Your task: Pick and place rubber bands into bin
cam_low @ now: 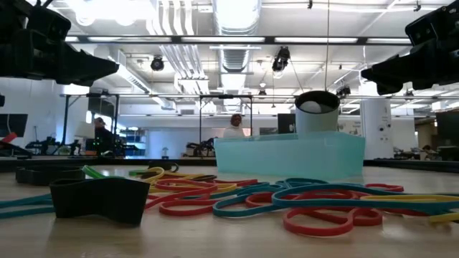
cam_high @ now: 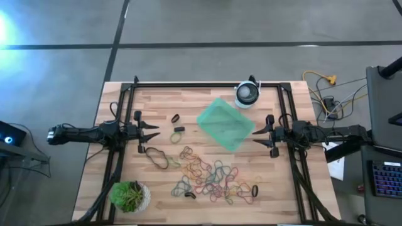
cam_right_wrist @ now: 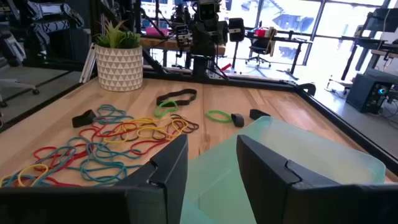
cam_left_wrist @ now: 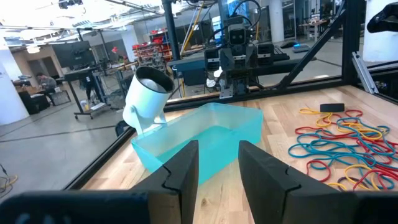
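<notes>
Bright overhead light, blurred foreground.

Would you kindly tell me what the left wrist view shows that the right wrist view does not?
Only the left wrist view shows the round white-and-black device beside the bin. Only the right wrist view shows the green potted plant in its white patterned pot. Both share the translucent mint-green plastic bin, the pile of thin coloured rubber bands on the wooden table, and the opposite arm facing the camera.

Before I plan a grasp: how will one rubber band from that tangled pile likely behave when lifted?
The rubber bands are thin loops lying flat and bent, so one will probably droop limply. They overlap and interlock, so lifting one may drag neighbours along. They look very light, so a nudge likely shifts several across the bare wood table rather than rolling.
</notes>
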